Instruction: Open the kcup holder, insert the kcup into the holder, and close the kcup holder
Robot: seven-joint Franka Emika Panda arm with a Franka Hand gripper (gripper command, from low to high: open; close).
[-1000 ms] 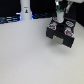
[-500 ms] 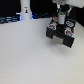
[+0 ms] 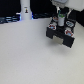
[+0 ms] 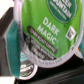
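One arm reaches down at the far right of the pale surface [image 3: 25,60] in the exterior view, its gripper [image 3: 60,21] directly above the kcup holder [image 3: 61,36]. Between the fingers sits the kcup [image 3: 60,21], a small white cup with a green top, so the gripper is pinched on it, held upright over the middle of the holder's top.

That holder is a black boxy unit standing near the surface's far right corner, its near face dark and slightly lower than the rest. Several round pods [image 3: 52,25] with red-and-white lids rest on its top, on both sides of the gripper.

Up close, the wrist view is almost filled by the kcup's green lid [image 4: 47,30], printed with "DARK MAGIC" in white letters over a black band of smaller text that is too blurred to read. A teal finger pad [image 4: 12,47] presses against the side of the cup, and the black holder shows as a dark mass behind it.

Far back at the surface's rear edge stands a white upright object [image 3: 25,9], too blurred to identify.
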